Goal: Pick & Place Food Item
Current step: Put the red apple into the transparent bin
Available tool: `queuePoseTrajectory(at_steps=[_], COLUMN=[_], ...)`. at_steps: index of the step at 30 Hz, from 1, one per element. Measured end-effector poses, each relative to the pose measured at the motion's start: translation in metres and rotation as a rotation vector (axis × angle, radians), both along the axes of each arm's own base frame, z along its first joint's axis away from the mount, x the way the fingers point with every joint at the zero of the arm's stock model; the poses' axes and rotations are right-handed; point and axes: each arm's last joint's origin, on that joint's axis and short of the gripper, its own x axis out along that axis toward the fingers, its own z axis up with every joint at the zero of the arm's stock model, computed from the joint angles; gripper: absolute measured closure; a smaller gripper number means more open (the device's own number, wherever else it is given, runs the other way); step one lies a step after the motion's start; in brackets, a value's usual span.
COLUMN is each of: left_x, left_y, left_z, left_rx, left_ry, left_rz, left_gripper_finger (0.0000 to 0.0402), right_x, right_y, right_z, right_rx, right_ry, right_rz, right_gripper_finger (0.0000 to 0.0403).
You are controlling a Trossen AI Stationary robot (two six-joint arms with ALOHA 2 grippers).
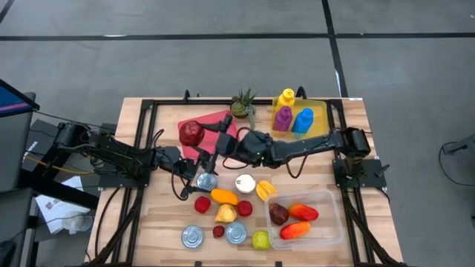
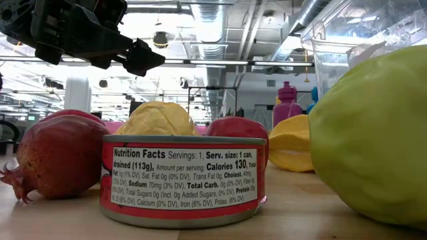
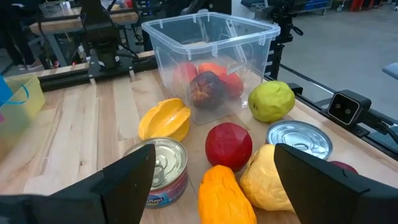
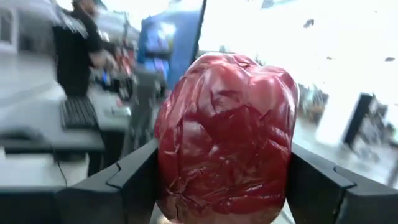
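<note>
Red pepper (image 4: 225,137) fills our right wrist view, pinched between the right gripper (image 4: 217,186) fingers; left gripper (image 3: 211,180) fingers spread over the tabletop (image 3: 68,130).

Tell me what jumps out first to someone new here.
The red bell pepper fills the right wrist view, sitting between the right tool's fingers over the pink mat at the table's rear. Below it, bright fruit and tins scatter around the clear plastic bin, with the open left tool hovering near them.

A small potted plant (image 1: 242,103) is seen at the tabletop's far edge, beside three coloured bottles (image 1: 291,117).
</note>
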Motion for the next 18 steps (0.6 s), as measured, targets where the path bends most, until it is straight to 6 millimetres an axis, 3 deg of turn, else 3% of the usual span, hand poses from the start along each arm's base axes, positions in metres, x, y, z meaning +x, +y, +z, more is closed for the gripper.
queuePoseTrajectory(at_steps=[8, 14, 18], left_x=[0.0, -0.001, -0.001], left_y=[0.0, 0.0, 0.0], left_z=[-0.002, -0.003, -0.003], left_rx=[0.002, 0.004, 0.004], left_ry=[0.018, 0.036, 0.037], left_rz=[0.0, 0.001, 0.001], left_gripper_finger=[0.0082, 0.0082, 0.0082], right_x=[-0.017, -0.031, -0.044], right_y=[-0.003, 0.002, 0.009], right_z=[-0.021, -0.051, -0.06], right_rx=[-0.098, -0.126, -0.122], right_ry=[-0.253, -0.268, -0.216], right_rz=[0.013, 0.003, -0.037], right_gripper_finger=[0.0132, 0.0132, 0.0132])
